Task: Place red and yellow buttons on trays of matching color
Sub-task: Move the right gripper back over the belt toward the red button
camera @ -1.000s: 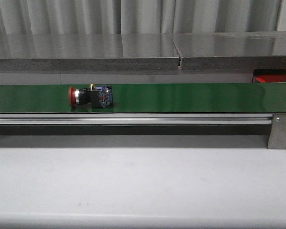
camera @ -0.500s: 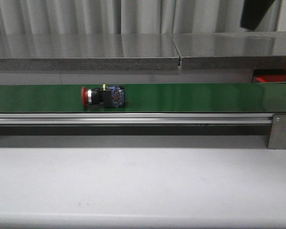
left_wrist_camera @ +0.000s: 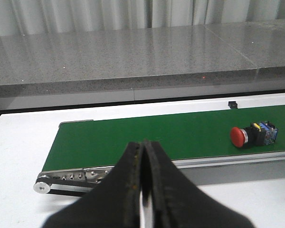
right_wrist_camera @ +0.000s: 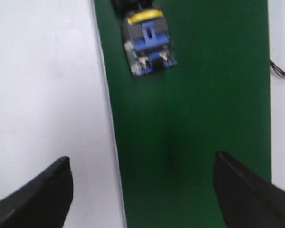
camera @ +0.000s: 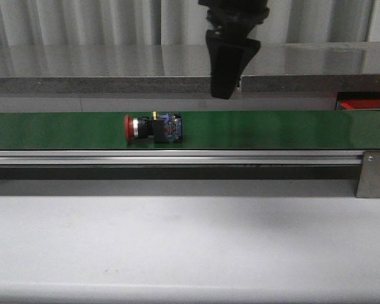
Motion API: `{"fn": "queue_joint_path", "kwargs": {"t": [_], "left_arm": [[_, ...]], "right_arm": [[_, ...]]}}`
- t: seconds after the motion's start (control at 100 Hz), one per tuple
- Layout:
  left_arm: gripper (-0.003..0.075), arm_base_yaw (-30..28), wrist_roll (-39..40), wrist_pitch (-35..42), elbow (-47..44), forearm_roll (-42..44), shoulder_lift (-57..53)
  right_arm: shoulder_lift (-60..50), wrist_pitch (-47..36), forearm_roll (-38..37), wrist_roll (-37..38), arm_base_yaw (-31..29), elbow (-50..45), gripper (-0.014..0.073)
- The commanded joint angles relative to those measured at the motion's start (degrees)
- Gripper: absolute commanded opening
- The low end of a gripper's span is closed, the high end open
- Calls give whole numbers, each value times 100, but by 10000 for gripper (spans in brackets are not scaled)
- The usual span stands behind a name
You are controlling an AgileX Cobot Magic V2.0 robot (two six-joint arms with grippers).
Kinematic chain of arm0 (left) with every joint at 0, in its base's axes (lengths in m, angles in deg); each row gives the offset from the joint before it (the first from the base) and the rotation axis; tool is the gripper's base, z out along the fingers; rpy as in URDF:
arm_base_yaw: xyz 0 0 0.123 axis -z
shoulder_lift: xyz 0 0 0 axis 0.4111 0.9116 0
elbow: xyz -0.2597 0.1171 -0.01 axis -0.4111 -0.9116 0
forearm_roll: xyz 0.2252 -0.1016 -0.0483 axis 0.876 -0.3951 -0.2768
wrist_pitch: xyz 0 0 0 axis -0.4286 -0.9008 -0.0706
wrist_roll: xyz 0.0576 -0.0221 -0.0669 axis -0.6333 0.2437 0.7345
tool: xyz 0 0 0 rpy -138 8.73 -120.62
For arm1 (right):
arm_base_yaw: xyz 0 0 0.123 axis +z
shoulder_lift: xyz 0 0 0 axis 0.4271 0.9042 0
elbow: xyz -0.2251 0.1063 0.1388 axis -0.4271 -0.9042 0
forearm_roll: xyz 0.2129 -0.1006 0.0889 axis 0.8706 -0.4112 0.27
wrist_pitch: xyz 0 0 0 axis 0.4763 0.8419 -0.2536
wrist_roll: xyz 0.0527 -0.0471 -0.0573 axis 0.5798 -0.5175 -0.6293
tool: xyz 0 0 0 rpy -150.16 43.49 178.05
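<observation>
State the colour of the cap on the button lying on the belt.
Red. The button shows its cap best in the left wrist view, facing the camera on the green belt.

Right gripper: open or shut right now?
Open. In the right wrist view the right gripper has its two fingertips far apart, spanning the green belt, nothing between them.

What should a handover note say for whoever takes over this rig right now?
Left pincer: shut, empty, held back from the belt's end.
Right pincer: open, empty, above the green belt, to the right of the red button.
The button lies on its side on the belt, ungrasped.
Red tray: at the belt's far right, already holding one button.
Left: grasp the button and carry it to the red tray.
</observation>
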Motion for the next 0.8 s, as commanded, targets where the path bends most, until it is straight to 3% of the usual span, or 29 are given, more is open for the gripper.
{"fn": "queue_joint_path", "kwargs": {"t": [0.0, 0.16, 0.39, 0.79], "left_arm": [[-20, 40, 2, 406, 143, -99, 66], [-20, 40, 2, 406, 143, -99, 66], [-20, 40, 2, 406, 143, -99, 66], [-20, 40, 2, 406, 143, -99, 66]], "right_arm": [[-209, -47, 199, -204, 71, 295, 596], [-23, -185, 282, -298, 145, 452, 591], [106, -370, 442, -376, 176, 505, 493], [149, -365, 590, -376, 174, 505, 493]]}}
